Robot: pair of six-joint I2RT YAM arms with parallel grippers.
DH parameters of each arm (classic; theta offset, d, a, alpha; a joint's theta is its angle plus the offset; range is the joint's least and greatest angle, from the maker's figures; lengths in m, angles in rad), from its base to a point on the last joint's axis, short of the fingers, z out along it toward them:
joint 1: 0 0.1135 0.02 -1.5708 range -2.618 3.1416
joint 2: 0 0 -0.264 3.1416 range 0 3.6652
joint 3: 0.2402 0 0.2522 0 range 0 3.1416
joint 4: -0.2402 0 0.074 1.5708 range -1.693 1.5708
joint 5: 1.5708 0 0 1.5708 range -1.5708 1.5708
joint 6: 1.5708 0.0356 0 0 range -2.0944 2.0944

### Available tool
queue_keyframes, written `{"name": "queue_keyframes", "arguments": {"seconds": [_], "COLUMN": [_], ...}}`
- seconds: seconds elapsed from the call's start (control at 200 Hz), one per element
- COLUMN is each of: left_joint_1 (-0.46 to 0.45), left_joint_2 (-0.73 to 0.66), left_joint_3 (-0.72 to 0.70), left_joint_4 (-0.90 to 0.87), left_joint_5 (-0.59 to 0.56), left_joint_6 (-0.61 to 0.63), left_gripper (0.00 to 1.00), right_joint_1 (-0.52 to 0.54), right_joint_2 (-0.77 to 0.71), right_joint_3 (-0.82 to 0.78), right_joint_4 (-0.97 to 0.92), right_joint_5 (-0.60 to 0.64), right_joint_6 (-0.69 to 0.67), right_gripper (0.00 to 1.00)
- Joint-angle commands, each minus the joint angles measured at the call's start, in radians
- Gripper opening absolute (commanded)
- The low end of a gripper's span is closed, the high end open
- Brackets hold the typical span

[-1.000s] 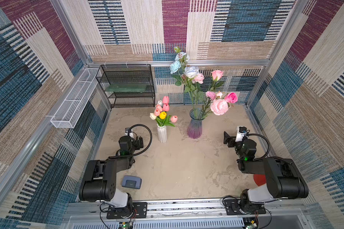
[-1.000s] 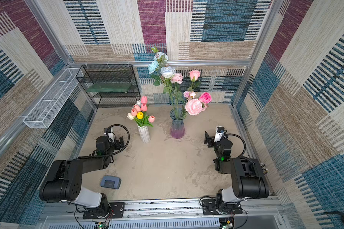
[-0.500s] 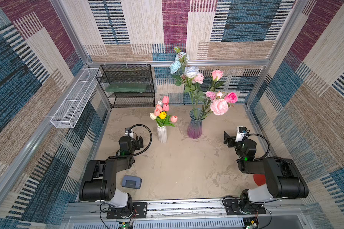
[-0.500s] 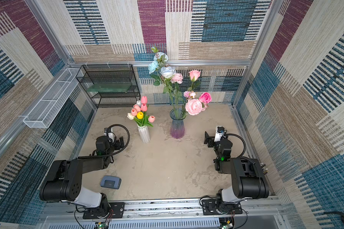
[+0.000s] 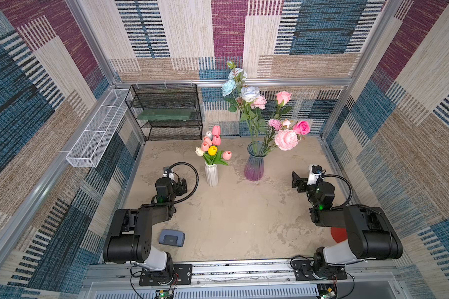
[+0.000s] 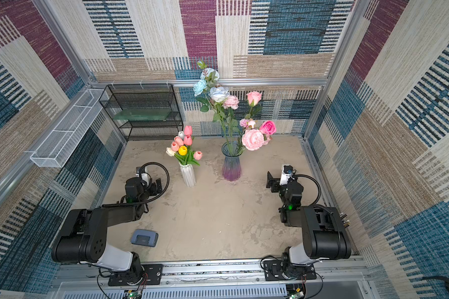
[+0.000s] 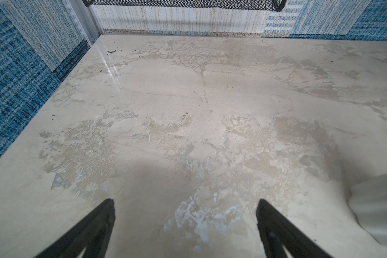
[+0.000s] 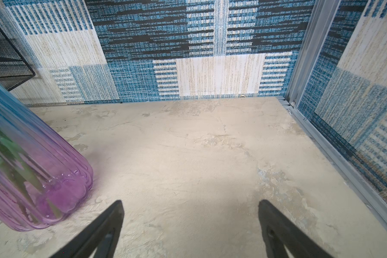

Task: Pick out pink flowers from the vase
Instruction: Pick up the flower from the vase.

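Note:
Pink flowers stand in two vases in both top views. A purple-blue glass vase [image 5: 254, 165] [image 6: 231, 165] holds a large pink peony [image 5: 285, 139], pink roses [image 5: 283, 97] and pale blue and white roses. A white ribbed vase [image 5: 211, 174] [image 6: 188, 176] holds pink tulips [image 5: 216, 130] with a yellow and a white one. My left gripper [image 5: 176, 182] [image 7: 186, 207] sits low, left of the white vase [image 7: 380, 207], open and empty. My right gripper [image 5: 302, 181] [image 8: 191, 207] sits low, right of the glass vase [image 8: 31, 174], open and empty.
A black mesh shelf [image 5: 166, 111] stands at the back left. A white wire basket [image 5: 96, 132] hangs on the left wall. A small grey-blue box [image 5: 171, 237] lies near the left arm's base. A red disc [image 5: 338, 234] shows under the right arm. Carpeted walls enclose the table.

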Motion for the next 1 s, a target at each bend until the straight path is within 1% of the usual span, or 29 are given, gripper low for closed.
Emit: {"name": "queue_keyframes", "arguments": {"seconds": [0.0, 0.225, 0.26, 0.305, 0.346, 0.376, 0.476, 0.541, 0.631, 0.736, 0.806, 0.916, 0.997], "left_joint_1": [-0.002, 0.006, 0.006, 0.005, 0.001, -0.002, -0.021, -0.055, -0.128, -0.206, -0.256, -0.328, -0.365], "left_joint_2": [-0.001, -0.005, -0.019, -0.057, -0.098, -0.126, -0.242, -0.314, -0.400, -0.522, -0.620, -0.801, -0.909], "left_joint_3": [-0.001, -0.002, -0.005, -0.003, 0.010, 0.022, 0.036, 0.043, 0.082, 0.100, 0.096, 0.103, 0.141], "left_joint_4": [0.034, 0.034, 0.034, 0.005, -0.042, -0.110, -0.208, -0.259, -0.385, -0.512, -0.600, -0.756, -0.889], "left_joint_5": [-0.015, 0.004, 0.012, 0.015, 0.008, -0.006, -0.043, -0.080, -0.120, -0.161, -0.168, -0.166, -0.171], "left_joint_6": [0.016, 0.014, 0.017, 0.025, 0.027, 0.025, 0.018, -0.022, -0.071, -0.133, -0.186, -0.301, -0.379], "left_gripper": [1.00, 1.00, 1.00, 1.00, 1.00, 1.00, 1.00, 1.00, 1.00, 1.00, 1.00, 1.00, 1.00], "right_joint_1": [0.001, 0.000, -0.003, -0.006, -0.001, 0.004, 0.028, 0.075, 0.148, 0.223, 0.287, 0.443, 0.588], "right_joint_2": [0.001, -0.006, -0.012, -0.050, -0.096, -0.126, -0.287, -0.410, -0.559, -0.720, -0.824, -0.956, -0.997], "right_joint_3": [0.007, -0.002, 0.006, 0.049, 0.102, 0.126, 0.103, 0.096, 0.118, 0.139, 0.148, 0.159, 0.193], "right_joint_4": [0.016, 0.024, 0.006, -0.075, -0.204, -0.266, -0.288, -0.336, -0.456, -0.610, -0.705, -0.824, -0.917], "right_joint_5": [0.002, -0.001, -0.020, -0.040, -0.036, -0.029, 0.000, 0.054, 0.102, 0.121, 0.107, 0.073, 0.087], "right_joint_6": [-0.010, -0.006, -0.013, -0.015, -0.019, -0.021, 0.023, 0.022, 0.019, 0.037, 0.032, 0.006, -0.016], "right_gripper": [0.95, 0.95, 0.95, 0.95, 0.95, 0.95, 0.95, 0.95, 0.95, 0.95, 0.95, 0.95, 0.95]}}
